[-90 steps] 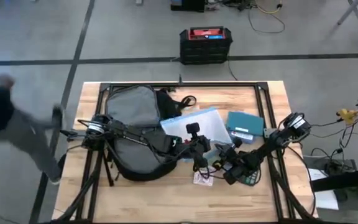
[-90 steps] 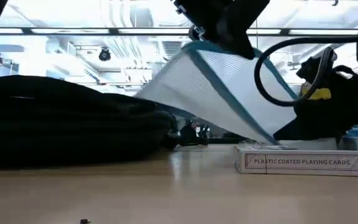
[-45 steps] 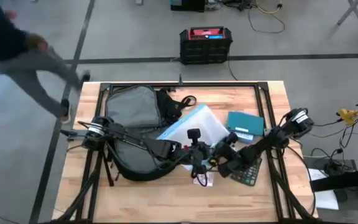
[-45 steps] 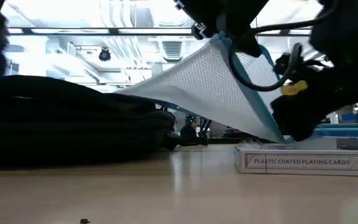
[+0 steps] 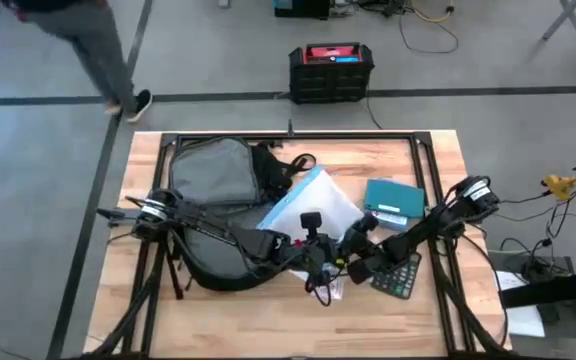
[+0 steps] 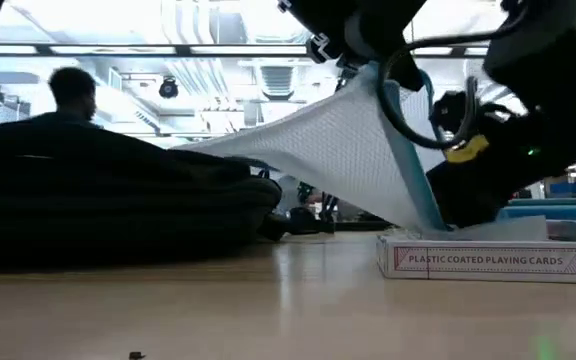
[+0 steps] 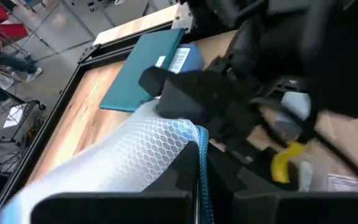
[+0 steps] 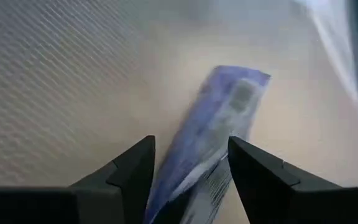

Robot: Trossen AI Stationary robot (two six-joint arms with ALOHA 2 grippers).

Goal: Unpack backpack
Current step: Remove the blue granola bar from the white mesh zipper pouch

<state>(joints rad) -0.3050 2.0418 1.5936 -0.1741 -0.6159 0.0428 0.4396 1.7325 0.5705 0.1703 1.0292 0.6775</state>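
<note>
Near the table's front edge, the left gripper (image 5: 313, 252) pinches the blue-trimmed mesh pouch (image 5: 308, 205) by a corner, lifting it clear of the backpack (image 5: 213, 200) lying at the left. The right gripper (image 8: 188, 171), fingers spread, noses under the mesh over the card box (image 6: 483, 260); one snag there could tug the pouch loose

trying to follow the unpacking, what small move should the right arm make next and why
Probably close the right gripper on the blue-purple packet: its jaws stand open on either side of it, while the left gripper holds the white mesh pouch lifted beside the backpack.
</note>
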